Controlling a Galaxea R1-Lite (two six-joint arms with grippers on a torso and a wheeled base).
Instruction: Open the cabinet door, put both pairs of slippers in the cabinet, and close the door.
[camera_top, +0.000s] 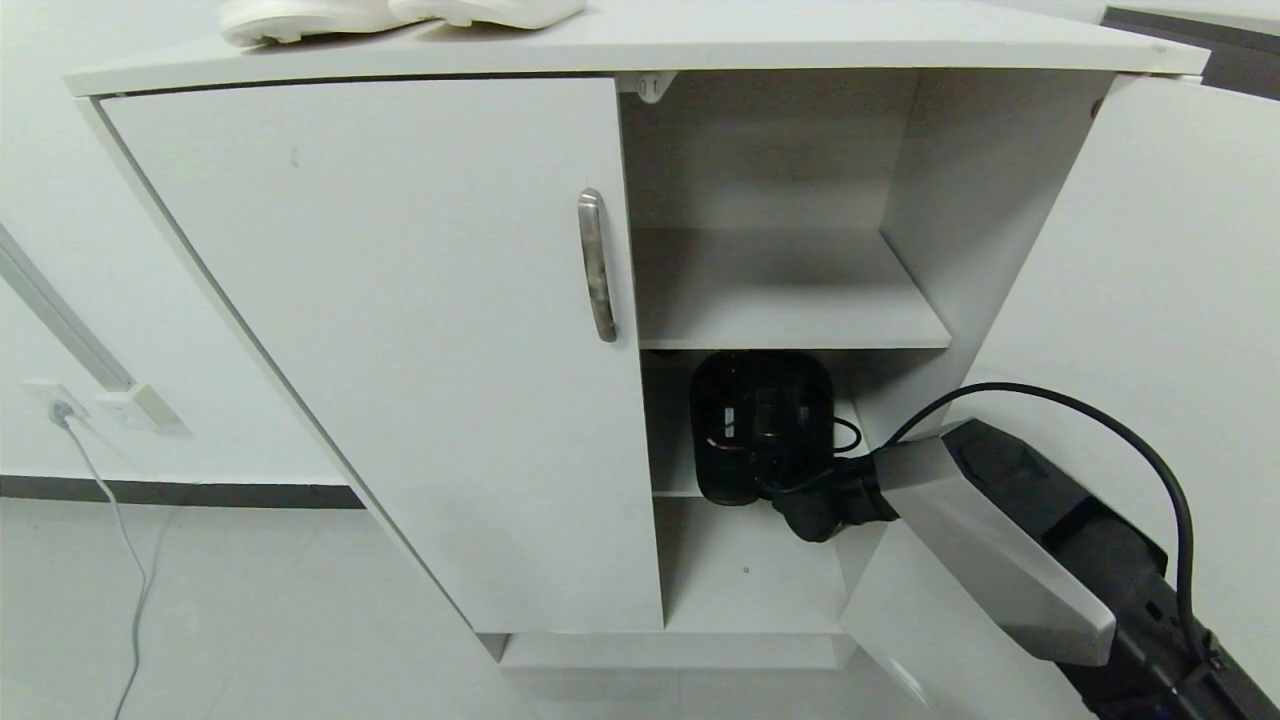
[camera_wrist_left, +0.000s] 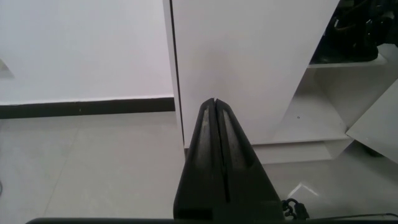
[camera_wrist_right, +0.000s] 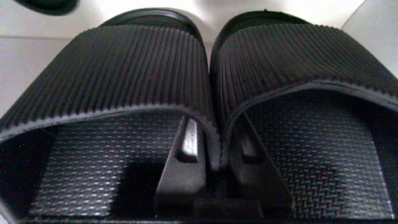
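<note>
White wall, tile floor, cabinet (camera_top: 400, 330) w/ rt door (camera_top: 1150, 300) open | my R gripper (camera_wrist_right: 214, 148) pinches black slippers (camera_top: 760, 425) by inner sides so both go in together, frame center, lower shelf | L gripper (camera_wrist_left: 214, 109) closed on nothing, low near the floor, prob to stay clear | white slippers (camera_top: 390, 15) upper left on top, prob next

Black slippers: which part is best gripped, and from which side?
Pinch the black slippers by their two touching inner strap edges, one right claw finger under each strap, from the open heel end; lying side by side, one pinch carries both.
</note>
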